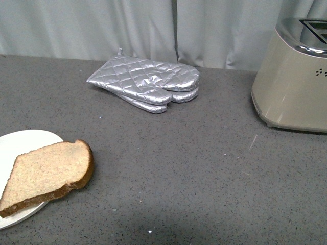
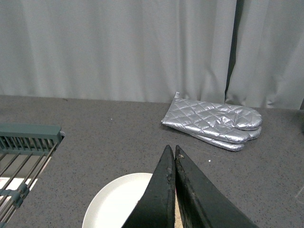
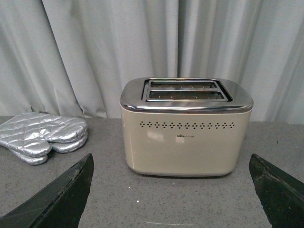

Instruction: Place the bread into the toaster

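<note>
A slice of brown bread [image 1: 48, 173] lies flat on a white plate [image 1: 20, 140] at the near left of the counter. The beige toaster [image 1: 291, 81] with its chrome top stands at the far right. Neither arm shows in the front view. In the left wrist view my left gripper [image 2: 172, 148] is shut with nothing held, its tips above the plate [image 2: 118, 204]; the fingers hide nearly all of the bread. In the right wrist view my right gripper [image 3: 171, 159] is open wide and faces the toaster [image 3: 185, 137], whose two top slots stand empty.
A pair of quilted silver oven mitts [image 1: 148, 81] lies at the back middle of the grey counter, also seen as mitts [image 2: 216, 123] and mitts [image 3: 42, 135]. A green wire rack [image 2: 26, 142] sits left of the plate. Grey curtains close off the back.
</note>
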Controlling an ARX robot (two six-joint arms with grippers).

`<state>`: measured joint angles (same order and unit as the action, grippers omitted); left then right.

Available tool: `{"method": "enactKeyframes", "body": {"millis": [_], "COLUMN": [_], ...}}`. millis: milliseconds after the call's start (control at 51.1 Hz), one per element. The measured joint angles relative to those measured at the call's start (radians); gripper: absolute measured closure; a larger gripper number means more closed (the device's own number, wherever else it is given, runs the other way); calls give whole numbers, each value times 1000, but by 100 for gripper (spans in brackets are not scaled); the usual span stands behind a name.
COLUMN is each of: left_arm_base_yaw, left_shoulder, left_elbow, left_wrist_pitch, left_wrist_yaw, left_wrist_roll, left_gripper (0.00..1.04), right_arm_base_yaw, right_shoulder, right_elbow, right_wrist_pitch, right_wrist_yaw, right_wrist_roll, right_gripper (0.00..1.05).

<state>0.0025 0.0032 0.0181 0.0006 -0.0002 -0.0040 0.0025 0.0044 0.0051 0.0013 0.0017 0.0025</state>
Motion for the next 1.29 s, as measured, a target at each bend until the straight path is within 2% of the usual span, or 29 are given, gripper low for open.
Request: {"method": "enactKeyframes", "body": {"millis": [783,841,1076,1174,1252,1292], "left_arm_base_yaw": [0,0,0,0,0,0], "left_shoulder": [0,0,0,0,0,0], "left_elbow": [0,0,0,0,0,0], "left_wrist_pitch": [0,0,0,0,0,0], "left_wrist_yaw": [0,0,0,0,0,0], "left_wrist_roll": [0,0,0,0,0,0], "left_gripper": [101,94,41,24,7,6], "right_arm_base_yaw": [0,0,0,0,0,0], "right_shoulder": [0,0,0,0,0,0], "right_elbow": [0,0,0,0,0,0], "right_wrist_pitch": [0,0,0,0,0,0], "right_wrist_yaw": [0,0,0,0,0,0], "right_wrist_roll": [0,0,0,0,0,0], "right_gripper": [9,9,9,9,9,9]}}
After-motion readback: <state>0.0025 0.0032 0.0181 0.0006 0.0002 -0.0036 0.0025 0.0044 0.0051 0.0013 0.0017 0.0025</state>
